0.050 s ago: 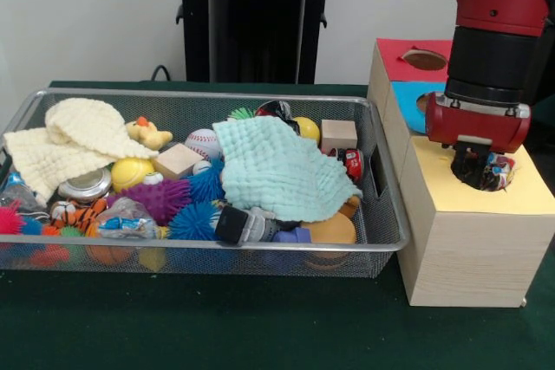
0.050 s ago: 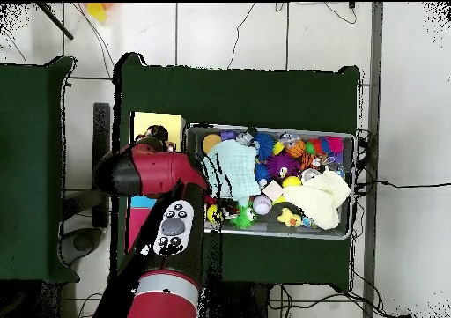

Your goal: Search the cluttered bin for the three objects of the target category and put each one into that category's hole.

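Clenched jaws: I see the gripper (image 1: 482, 171) grasping a small multicoloured object (image 1: 498, 171) right at the dark hole in the yellow panel (image 1: 520, 192) of the wooden sorting box (image 1: 468, 253). From my front camera, the box sits at three o'clock of the mesh bin (image 1: 381, 214), just beside it. A mint cloth (image 1: 282, 166) lies near the bin's middle, a cream cloth (image 1: 69, 140) toward nine o'clock.

The red arm (image 1: 486, 6) points down at a slight tilt, its gripper (image 1: 479, 171) lowered.
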Motion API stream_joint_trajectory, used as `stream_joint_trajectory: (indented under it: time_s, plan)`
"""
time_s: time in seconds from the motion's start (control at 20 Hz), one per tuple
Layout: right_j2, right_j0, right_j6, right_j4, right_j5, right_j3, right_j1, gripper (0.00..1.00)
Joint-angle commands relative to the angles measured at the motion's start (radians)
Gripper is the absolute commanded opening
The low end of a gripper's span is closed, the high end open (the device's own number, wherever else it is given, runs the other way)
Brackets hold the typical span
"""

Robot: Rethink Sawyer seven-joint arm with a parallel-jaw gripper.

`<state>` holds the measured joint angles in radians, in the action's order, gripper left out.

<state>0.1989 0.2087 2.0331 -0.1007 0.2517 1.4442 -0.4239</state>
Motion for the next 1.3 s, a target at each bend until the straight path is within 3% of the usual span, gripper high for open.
stream_joint_trajectory:
  time_s: [0.05,0.45,0.8,1.3]
  plan:
    - [-0.043,-0.021,0.172,-0.027,0.026,0.068,0.064,0.00]
    - [-0.088,-0.054,0.125,-0.044,0.150,0.102,-0.065,0.00]
    - [-0.065,-0.022,0.151,-0.066,0.238,0.115,-0.133,0.00]
    - [-0.052,-0.002,0.169,-0.076,0.276,0.116,-0.158,0.00]
